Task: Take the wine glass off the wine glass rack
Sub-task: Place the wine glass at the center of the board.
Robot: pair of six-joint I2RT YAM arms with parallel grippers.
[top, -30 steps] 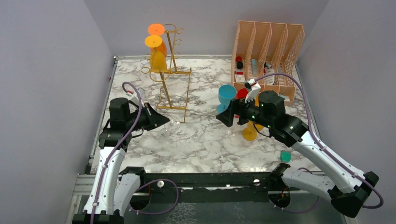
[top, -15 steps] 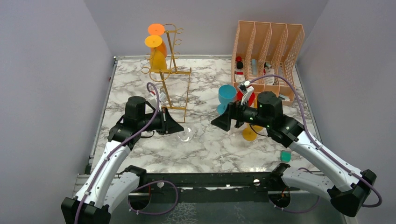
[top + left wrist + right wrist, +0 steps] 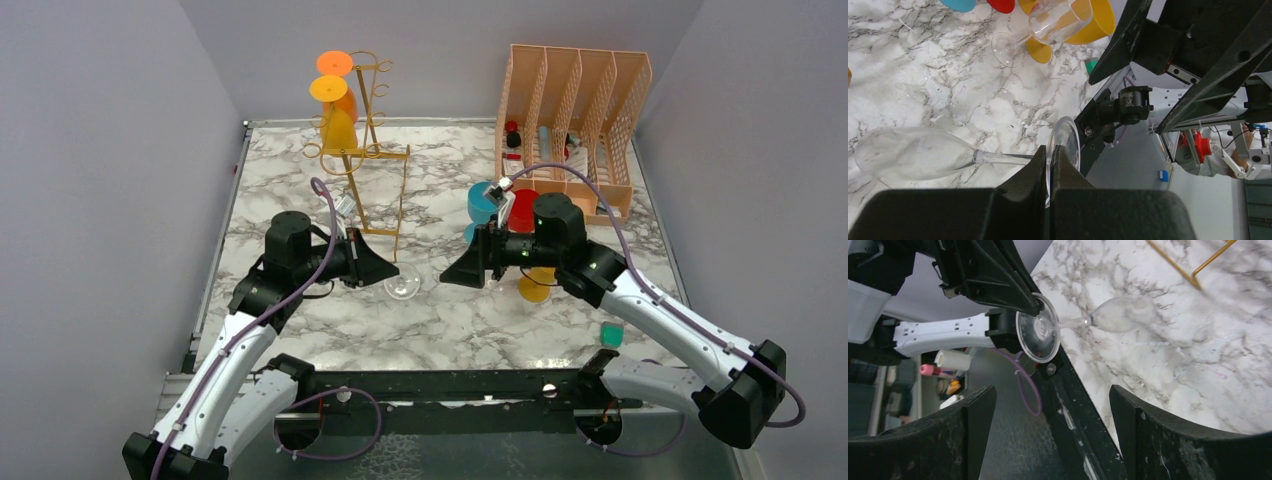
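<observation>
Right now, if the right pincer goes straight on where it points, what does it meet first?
The right pincer would likely meet the foot of the clear wine glass, clamped in the left pincer; depth unclear.

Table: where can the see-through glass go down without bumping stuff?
Bare marble lies at the near edge between left arm and right arm, also between gold rack and peach organiser. Crowded around the coloured cups.

Peach lattice organiser (image 3: pixel 530 90) back right; teal block (image 3: pixel 611 334) front right.
</observation>
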